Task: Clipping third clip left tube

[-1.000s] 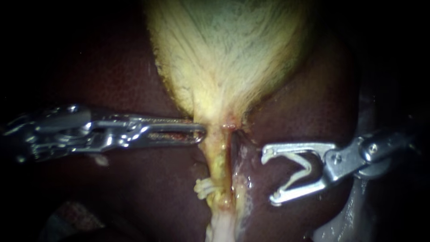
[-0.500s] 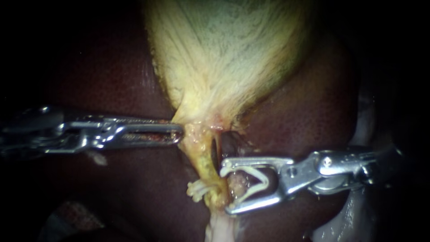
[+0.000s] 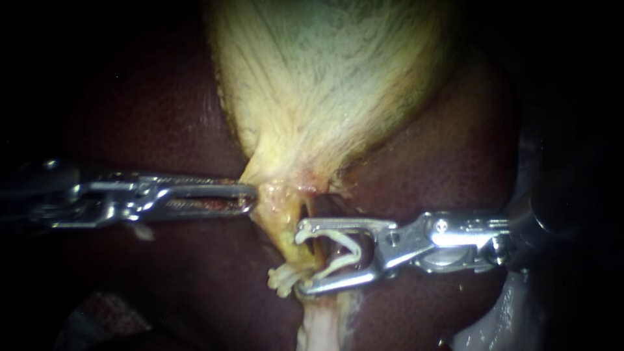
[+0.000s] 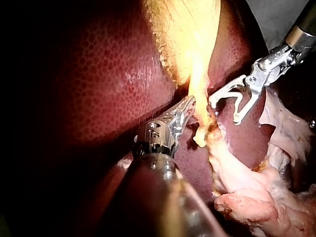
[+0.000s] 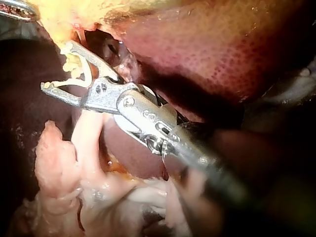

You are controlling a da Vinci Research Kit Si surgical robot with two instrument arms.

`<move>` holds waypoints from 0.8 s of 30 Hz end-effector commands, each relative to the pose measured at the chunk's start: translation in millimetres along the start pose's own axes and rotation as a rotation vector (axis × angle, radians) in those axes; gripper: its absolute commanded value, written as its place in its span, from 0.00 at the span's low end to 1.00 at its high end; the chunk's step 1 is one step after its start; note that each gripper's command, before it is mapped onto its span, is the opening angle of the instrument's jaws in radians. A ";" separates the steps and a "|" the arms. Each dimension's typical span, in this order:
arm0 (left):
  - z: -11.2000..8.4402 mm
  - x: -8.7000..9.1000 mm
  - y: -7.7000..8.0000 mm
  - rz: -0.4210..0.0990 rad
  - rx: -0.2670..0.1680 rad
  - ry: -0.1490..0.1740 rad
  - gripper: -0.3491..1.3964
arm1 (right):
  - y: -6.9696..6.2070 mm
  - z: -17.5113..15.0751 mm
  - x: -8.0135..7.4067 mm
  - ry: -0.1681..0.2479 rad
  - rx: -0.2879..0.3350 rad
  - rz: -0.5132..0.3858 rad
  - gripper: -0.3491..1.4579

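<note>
Endoscope view. The gallbladder (image 3: 325, 78) fills the upper centre and is cut off by the top edge. Bare dark liver (image 3: 149, 110) lies on both sides of it. The frame corners are black and unreadable. The left instrument (image 3: 250, 200) enters mid-left with its shaft in shadow. Its jaws lie together, pinching the gallbladder's narrow lower end. The right instrument (image 3: 302, 259) enters mid-right. Its jaws stand wide apart, with an open clip (image 3: 344, 250) seated against both. The left tube (image 3: 286, 227) runs down the centre from the gallbladder. The right jaw tips straddle it but are not pressed onto it. A tube clip (image 3: 283, 278) sits on the tube just left of the lower jaw tip. How deep the tube lies inside the open clip: cannot tell.

Left wrist view. Own jaws are closed on yellow gallbladder tissue. The right instrument's spread jaws are just beside the tube, ahead of them. Pale tissue (image 4: 247, 197) bunches beside the shaft.

Right wrist view. Jaws spread with the clip inside, and yellow tube material between the tips. Pale tissue lies under the shaft, liver beyond the jaws. Only a sliver of the left instrument shows.
</note>
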 end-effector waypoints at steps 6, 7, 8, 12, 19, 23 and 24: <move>-0.3 0.0 -0.5 -0.002 -0.002 -0.004 0.00 | 1.2 0.2 -1.0 -0.003 -0.009 0.002 0.52; -0.3 0.0 -0.6 -0.002 -0.003 -0.004 0.00 | 1.3 0.2 -1.1 -0.006 -0.010 0.001 0.52; -0.3 0.0 -0.6 -0.002 -0.003 -0.004 0.00 | 1.3 0.3 -1.2 -0.012 -0.012 0.001 0.52; -0.5 0.0 -1.0 -0.003 -0.004 -0.007 0.00 | 1.7 0.6 -1.7 -0.027 -0.017 -0.001 0.52; -0.6 -0.1 -1.5 -0.005 -0.008 -0.012 0.00 | 1.8 1.5 -2.6 -0.070 -0.025 -0.008 0.52; -0.6 -0.1 -1.6 -0.005 -0.006 -0.011 0.00 | 1.9 1.8 -2.8 -0.073 -0.027 -0.010 0.52; -0.5 -0.1 -1.6 -0.006 -0.007 -0.012 0.00 | 1.9 1.9 -2.9 -0.073 -0.027 -0.010 0.52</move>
